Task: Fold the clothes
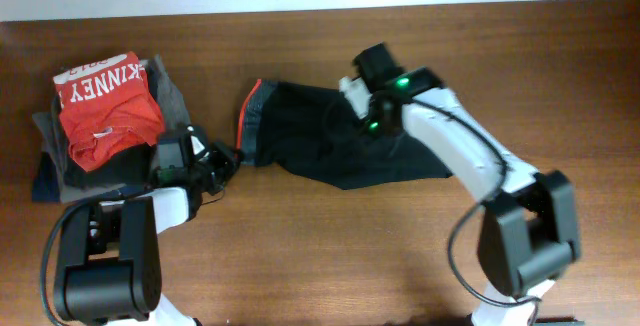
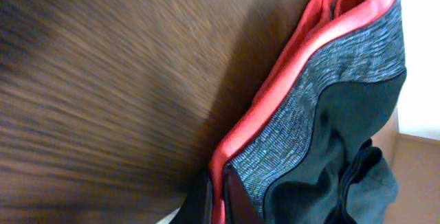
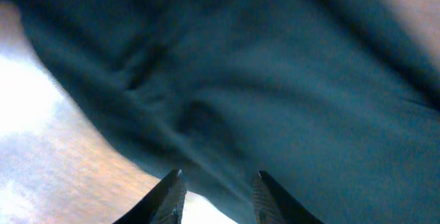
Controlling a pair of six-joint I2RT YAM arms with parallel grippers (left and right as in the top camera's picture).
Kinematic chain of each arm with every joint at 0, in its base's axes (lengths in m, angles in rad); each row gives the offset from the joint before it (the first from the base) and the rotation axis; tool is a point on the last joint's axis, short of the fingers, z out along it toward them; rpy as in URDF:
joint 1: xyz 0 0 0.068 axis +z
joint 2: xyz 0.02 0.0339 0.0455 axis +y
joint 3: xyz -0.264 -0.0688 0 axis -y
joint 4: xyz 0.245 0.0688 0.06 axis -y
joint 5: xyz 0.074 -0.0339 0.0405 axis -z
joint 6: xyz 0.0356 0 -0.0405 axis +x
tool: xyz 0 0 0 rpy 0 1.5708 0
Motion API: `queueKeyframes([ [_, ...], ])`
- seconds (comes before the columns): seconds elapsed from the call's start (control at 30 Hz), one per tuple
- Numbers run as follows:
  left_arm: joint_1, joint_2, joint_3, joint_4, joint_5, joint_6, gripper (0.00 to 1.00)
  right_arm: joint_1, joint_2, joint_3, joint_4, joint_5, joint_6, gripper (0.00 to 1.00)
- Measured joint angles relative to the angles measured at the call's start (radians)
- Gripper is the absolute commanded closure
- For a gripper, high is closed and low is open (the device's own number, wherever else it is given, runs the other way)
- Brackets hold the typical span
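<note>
Black pants [image 1: 330, 146] lay bunched across the middle of the bench [image 1: 400, 256], nearer its far edge than its near one. Their grey heathered waistband [image 2: 323, 93], edged in red-orange, was turned toward the left edge.

The left pincer [image 1: 225, 163] sat at the near corner of that waistband. In its wrist view its fingers appeared narrowed onto the red-orange edge. The right pincer [image 3: 218, 193] hung over the black cloth near the pants' far edge, its fingertips [image 3: 172, 193] held apart with nothing gripped between them.

Near the far-left corner, well apart from the pants, a red T-shirt [image 1: 105, 106] lettered "KINNEY" lay on top of grey and navy folded garments [image 1: 50, 161].
</note>
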Motion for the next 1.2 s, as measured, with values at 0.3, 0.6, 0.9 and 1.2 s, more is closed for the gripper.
queueKeyframes([
  [0.3,0.058,-0.224,-0.019,-0.031,0.003,0.073,1.0,-0.192,-0.032,-0.002,-0.04,0.024,0.02,0.59],
  [0.6,0.06,-0.413,-0.019,-0.083,-0.009,0.113,1.0,-0.2,0.054,-0.067,0.023,-0.029,0.01,0.59],
  [0.9,0.06,-0.413,-0.001,-0.122,-0.01,0.167,1.0,-0.2,0.133,-0.157,0.2,-0.051,0.01,0.6],
  [1.2,-0.003,-0.413,0.136,-0.209,0.061,0.333,1.0,-0.2,0.171,-0.148,0.216,-0.063,0.014,0.6],
])
